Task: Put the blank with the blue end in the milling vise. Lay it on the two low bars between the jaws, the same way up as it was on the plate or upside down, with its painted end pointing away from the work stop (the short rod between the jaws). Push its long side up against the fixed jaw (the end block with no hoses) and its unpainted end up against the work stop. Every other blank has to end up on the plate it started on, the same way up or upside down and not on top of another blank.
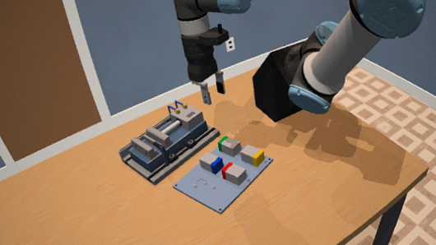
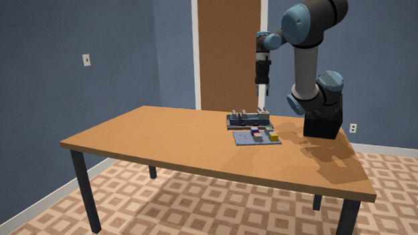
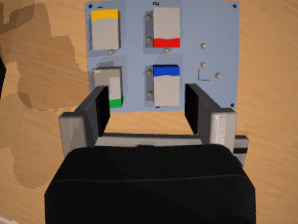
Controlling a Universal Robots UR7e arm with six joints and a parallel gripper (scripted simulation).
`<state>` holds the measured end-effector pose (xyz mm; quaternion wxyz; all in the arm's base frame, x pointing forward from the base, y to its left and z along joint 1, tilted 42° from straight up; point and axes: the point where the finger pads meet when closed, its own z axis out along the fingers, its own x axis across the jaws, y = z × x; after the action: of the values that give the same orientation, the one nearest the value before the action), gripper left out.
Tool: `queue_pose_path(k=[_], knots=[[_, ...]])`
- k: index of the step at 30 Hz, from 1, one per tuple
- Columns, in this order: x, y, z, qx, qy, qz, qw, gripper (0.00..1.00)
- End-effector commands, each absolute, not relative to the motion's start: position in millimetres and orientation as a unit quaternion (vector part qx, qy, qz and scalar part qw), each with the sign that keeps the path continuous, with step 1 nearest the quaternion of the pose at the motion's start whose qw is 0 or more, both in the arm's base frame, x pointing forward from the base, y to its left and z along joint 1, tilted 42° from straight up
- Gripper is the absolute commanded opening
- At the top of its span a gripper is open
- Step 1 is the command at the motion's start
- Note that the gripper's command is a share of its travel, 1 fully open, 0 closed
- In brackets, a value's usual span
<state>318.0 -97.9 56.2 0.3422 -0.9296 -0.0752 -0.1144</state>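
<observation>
Pincer wide open, pointing down

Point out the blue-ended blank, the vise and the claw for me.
Blue-ended blank [image 1: 211,163]: top view, where grey body meets blue end.
Vise [image 1: 150,160]: top view, blue body's near side.
Claw [image 1: 213,90]: top view, gap between its open fingertips.

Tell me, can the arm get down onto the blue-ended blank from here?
Probably yes: the gripper hangs open and empty, the blue-ended blank has nothing above it, with gaps to its neighbours.
</observation>
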Motion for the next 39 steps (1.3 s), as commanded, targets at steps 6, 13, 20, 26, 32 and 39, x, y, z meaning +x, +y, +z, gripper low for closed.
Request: queue_pose_path(k=[6,13,20,26,32,39], knots=[[338,-76,18,-0.930,-0.075,-0.115,0.342,1.00],[338,-76,18,-0.930,-0.075,-0.115,0.342,1.00],[362,-49,-29,-0.930,-0.075,-0.115,0.342,1.00],[362,-49,-29,-0.930,-0.075,-0.115,0.342,1.00],[362,-49,-29,-0.930,-0.075,-0.115,0.342,1.00],[386,-24,-74,-0.930,-0.075,-0.115,0.342,1.00]])
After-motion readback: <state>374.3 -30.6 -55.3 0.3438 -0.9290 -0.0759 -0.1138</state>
